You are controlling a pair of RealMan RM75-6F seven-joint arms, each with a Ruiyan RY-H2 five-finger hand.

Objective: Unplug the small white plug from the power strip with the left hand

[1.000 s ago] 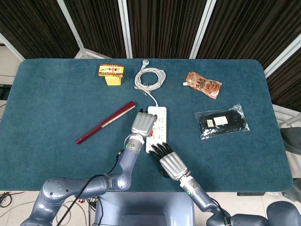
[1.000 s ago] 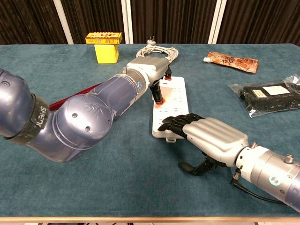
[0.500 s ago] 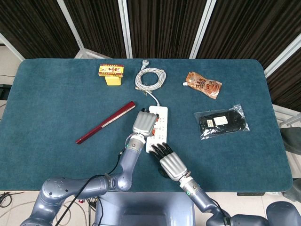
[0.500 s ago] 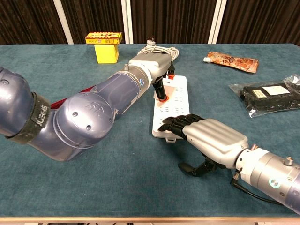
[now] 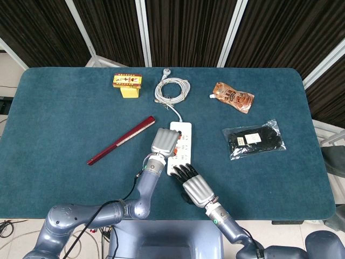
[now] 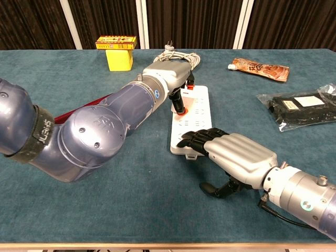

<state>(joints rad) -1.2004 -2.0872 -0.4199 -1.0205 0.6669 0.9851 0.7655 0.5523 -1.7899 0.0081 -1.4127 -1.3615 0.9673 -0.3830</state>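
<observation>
The white power strip (image 5: pixel 182 141) (image 6: pixel 195 113) lies lengthwise at the table's middle. Its cord runs to a coiled white cable (image 5: pixel 172 89) (image 6: pixel 181 56) further back. My left hand (image 5: pixel 164 142) (image 6: pixel 167 75) hovers over the strip's left side. Dark fingers (image 6: pixel 179 102) reach down onto the sockets. The small white plug is hidden under this hand, and I cannot tell whether it is pinched. My right hand (image 5: pixel 194 185) (image 6: pixel 235 153) lies flat with its fingertips (image 6: pixel 192 140) pressing the strip's near end and its thumb over the table.
A red folded fan (image 5: pixel 122 140) lies left of the strip. At the back stand a yellow box (image 5: pixel 128 84) (image 6: pixel 116 51) and an orange snack pouch (image 5: pixel 233 97) (image 6: pixel 261 69). A black item in a clear bag (image 5: pixel 253 139) (image 6: pixel 302 107) lies at the right.
My left hand shifted slightly away along the strip, then came back a little. The strip's far end wobbled with it. The right hand has stayed pressing the near end.
</observation>
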